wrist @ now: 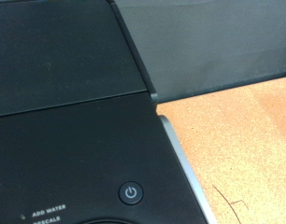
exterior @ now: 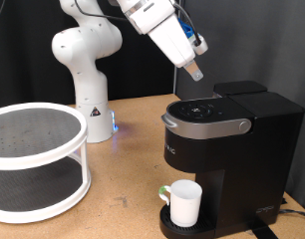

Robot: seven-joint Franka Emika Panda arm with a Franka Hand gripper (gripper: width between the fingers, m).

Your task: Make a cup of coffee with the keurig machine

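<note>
The black keurig machine (exterior: 227, 139) stands at the exterior view's right, its lid down. The white cup (exterior: 183, 202) sits on its round drip tray (exterior: 172, 224) under the spout. My gripper (exterior: 195, 71) hangs above the machine's top, just over the button panel (exterior: 204, 112), and holds nothing that shows. Its fingers look close together. The wrist view shows no fingers, only the machine's black top (wrist: 68, 84) close up, with the power button (wrist: 131, 193) and the silver rim (wrist: 185, 168).
A white two-tier round rack (exterior: 33, 159) stands at the exterior view's left. The robot's white base (exterior: 91, 110) is behind it. The wooden table (exterior: 123, 169) runs between rack and machine. A black backdrop hangs behind.
</note>
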